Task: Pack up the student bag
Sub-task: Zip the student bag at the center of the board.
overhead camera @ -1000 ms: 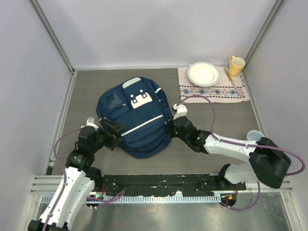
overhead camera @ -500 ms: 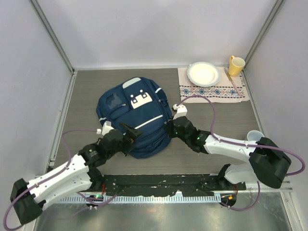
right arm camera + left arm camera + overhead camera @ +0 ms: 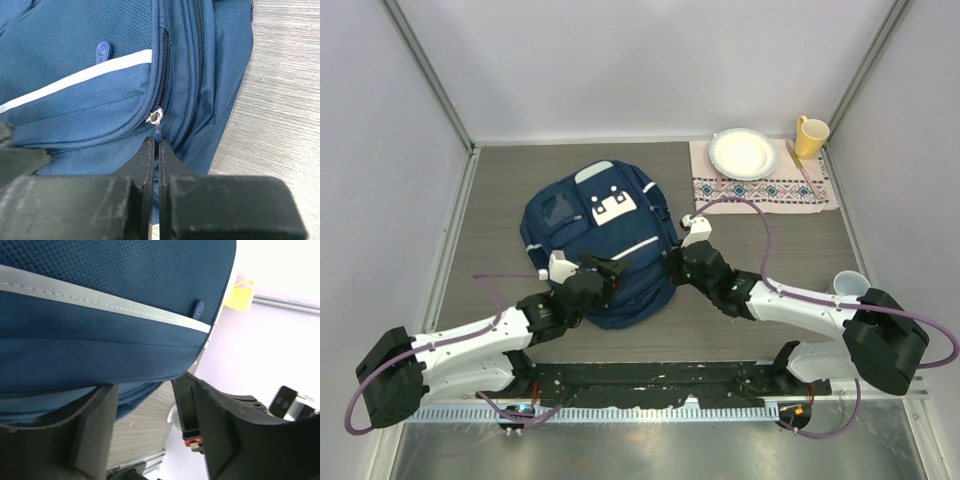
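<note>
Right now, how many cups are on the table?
2. A yellow mug stands at the far right corner, beside the white plate. A pale cup stands at the near right edge. The backpack could hide others.

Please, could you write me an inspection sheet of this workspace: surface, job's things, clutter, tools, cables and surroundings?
Surface: grey wood-grain table, no spill seen.
Job's things: navy blue fabric backpack lies front side up, left of centre.
Clutter: patterned cloth mat at the far right, round white plate on it, yellow mug at its far corner; pale cup beside the right arm.
Tools: left tool open at the backpack's near edge; right tool shut on the small metal zipper pull.
Cables: purple cables loop along both arms.
Surroundings: pale walls on three sides.
</note>
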`<control>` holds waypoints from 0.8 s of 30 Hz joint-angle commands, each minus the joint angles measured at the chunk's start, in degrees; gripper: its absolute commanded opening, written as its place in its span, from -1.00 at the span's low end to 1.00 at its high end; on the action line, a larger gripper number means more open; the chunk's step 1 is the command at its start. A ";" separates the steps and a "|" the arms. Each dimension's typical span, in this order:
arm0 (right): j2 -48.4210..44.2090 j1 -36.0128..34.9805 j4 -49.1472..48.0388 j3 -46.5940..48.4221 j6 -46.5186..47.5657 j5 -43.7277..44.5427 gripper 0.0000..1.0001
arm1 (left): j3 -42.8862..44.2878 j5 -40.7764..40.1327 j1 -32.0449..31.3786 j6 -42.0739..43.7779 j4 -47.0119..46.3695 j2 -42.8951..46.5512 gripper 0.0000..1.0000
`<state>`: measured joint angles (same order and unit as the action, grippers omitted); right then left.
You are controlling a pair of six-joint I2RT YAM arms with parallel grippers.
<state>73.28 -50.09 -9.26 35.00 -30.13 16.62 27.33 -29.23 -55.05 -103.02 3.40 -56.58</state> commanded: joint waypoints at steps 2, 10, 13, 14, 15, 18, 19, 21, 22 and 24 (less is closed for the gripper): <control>-3.05 -0.63 -0.41 0.24 0.42 1.48 -0.98 | -1.75 -9.52 0.64 -3.76 -7.00 -1.34 0.11; -3.14 -2.74 -0.76 -0.11 0.69 2.54 -0.99 | -0.96 -11.20 0.64 -4.81 -1.20 -1.25 0.47; -2.70 -3.61 -0.94 -0.02 0.86 2.97 -0.98 | -0.88 -10.85 0.64 -7.80 -0.59 -3.18 0.51; -2.79 -3.79 -0.85 -0.11 0.86 3.24 -0.98 | -0.88 -10.67 0.64 -8.76 -0.67 -4.32 0.51; -2.87 -3.97 -0.85 -0.02 0.86 3.42 -0.98 | -0.88 -10.32 0.64 -10.25 -0.67 -5.03 0.46; -3.49 -4.49 -0.85 -0.02 0.95 3.94 -0.98 | -0.53 -9.62 0.64 -11.14 -0.76 -7.05 0.16; -3.58 -4.67 -0.94 -0.11 1.21 3.94 -0.98 | -0.61 -9.53 0.64 -12.71 -0.68 -7.40 0.08; -4.01 -5.02 -1.11 -0.29 1.56 4.03 -0.98 | -0.70 -9.44 0.64 -13.34 -1.02 -8.20 -0.13; -4.10 -5.11 -1.20 -0.46 1.74 4.03 -0.99 | -0.70 -9.53 0.64 -13.34 -1.20 -8.37 -0.18; -4.28 -5.55 -1.20 -0.64 1.92 4.03 -0.99 | -0.61 -10.05 0.64 -13.17 -1.03 -8.11 -0.37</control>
<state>72.38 -54.17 -9.06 34.63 -29.52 19.66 25.80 -33.61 -55.29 -113.71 3.07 -64.38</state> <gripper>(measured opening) 0.054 0.397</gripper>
